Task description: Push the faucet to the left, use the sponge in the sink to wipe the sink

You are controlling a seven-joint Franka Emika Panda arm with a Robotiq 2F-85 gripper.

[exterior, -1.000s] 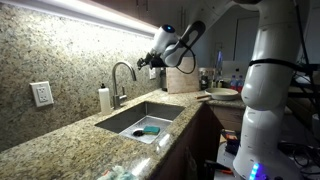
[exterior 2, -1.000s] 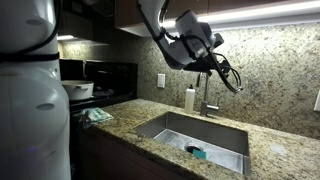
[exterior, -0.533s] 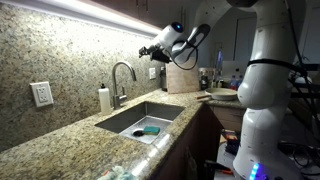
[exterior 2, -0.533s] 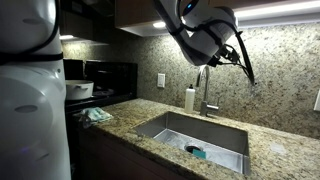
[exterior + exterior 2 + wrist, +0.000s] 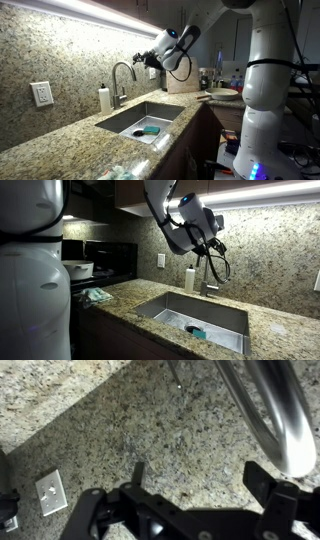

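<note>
The silver gooseneck faucet stands behind the sink in the granite counter. In the wrist view its arched spout curves down the upper right. The teal sponge lies flat on the basin floor near the drain and also shows in an exterior view. My gripper hangs in the air to the right of the faucet's arch, level with its top and apart from it. In the wrist view the gripper is open, with only backsplash between its fingers.
A white soap dispenser stands just beside the faucet. A wall outlet sits on the granite backsplash. A wooden cutting board and dishes are farther along the counter. The robot's white body fills the near side.
The gripper rose and swung, ending slightly nearer the faucet's arch. Its jaws stayed open. Faucet and sponge have not moved.
</note>
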